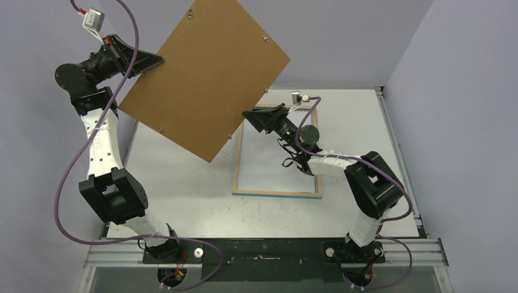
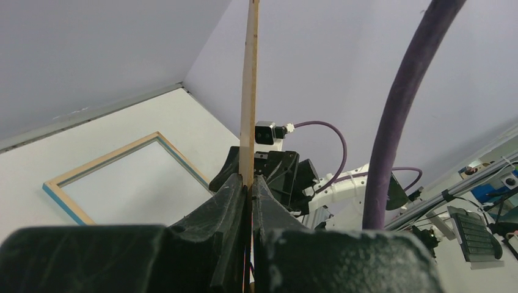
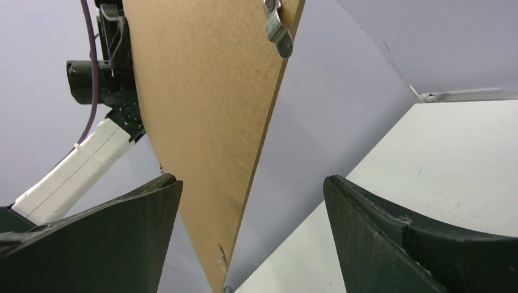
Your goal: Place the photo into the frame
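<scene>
Left gripper (image 1: 148, 63) is clamped tight on the edge of the brown backing board (image 1: 207, 73), held tilted high over the table's (image 1: 183, 183) far-left corner. Right gripper (image 3: 250, 180) is spread wide beside the middle of the board's lower-right edge, not touching. Frame (image 1: 278, 193) lies flat mid-table, wooden side up. Its opening looks pale; can't tell what fills it.

A plain brown backing board (image 1: 204, 76) hangs in the air over the far-left corner of the white table (image 1: 183, 189), turned diamond-wise, its lowest corner well above the surface. Small metal tabs (image 1: 266, 38) sit along its edges; one (image 3: 276, 24) shows close up in the right wrist view. A metal rail (image 1: 262, 253) runs along the near edge. Pale lilac walls (image 1: 342, 36) stand behind.
</scene>
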`<action>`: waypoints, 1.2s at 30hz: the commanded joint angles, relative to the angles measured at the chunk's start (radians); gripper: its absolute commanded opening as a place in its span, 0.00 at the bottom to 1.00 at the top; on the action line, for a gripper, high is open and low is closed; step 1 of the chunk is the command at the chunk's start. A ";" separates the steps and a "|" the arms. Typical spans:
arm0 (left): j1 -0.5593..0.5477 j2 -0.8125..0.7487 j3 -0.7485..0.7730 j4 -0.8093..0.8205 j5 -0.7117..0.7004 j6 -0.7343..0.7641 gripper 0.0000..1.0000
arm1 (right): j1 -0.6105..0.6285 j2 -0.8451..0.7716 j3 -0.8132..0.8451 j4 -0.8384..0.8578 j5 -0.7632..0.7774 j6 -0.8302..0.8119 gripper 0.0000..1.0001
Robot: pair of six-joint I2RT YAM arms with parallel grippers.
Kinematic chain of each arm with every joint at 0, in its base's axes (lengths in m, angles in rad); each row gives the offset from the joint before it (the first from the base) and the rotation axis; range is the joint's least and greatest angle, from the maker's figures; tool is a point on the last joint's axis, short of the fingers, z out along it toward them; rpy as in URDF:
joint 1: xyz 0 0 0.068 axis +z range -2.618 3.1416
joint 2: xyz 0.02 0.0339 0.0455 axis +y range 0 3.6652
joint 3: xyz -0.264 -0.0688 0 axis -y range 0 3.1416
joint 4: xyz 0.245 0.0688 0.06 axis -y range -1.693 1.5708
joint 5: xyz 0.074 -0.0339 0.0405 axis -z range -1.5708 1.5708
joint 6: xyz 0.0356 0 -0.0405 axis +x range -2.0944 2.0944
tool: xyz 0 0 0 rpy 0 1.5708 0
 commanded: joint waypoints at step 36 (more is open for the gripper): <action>-0.134 -0.197 -0.322 -0.939 -0.251 0.913 0.41 | -0.131 -0.202 -0.016 -0.054 0.038 0.218 0.05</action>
